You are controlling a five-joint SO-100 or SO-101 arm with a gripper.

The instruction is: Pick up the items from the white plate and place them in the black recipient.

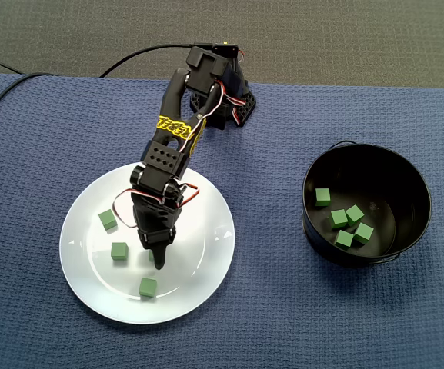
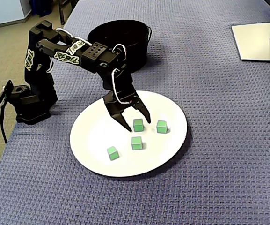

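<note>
End effector (image 2: 139, 125) is hanging wide open, empty, straddling a green cube (image 2: 138, 124) on the white plate (image 2: 92, 140); in a fixed view the arm (image 1: 160, 223) is covering that cube.

Stylised lettering (image 2: 67, 55), pale with a green edge, runs along the upper link of the arm (image 2: 92, 52) in a fixed view. It looks like "REBEL" but is too small to be sure. A second such strip (image 2: 30, 58) stands on the shoulder link, further left. In a fixed view, a yellow label (image 1: 175, 126) on the arm cannot be read.
</note>
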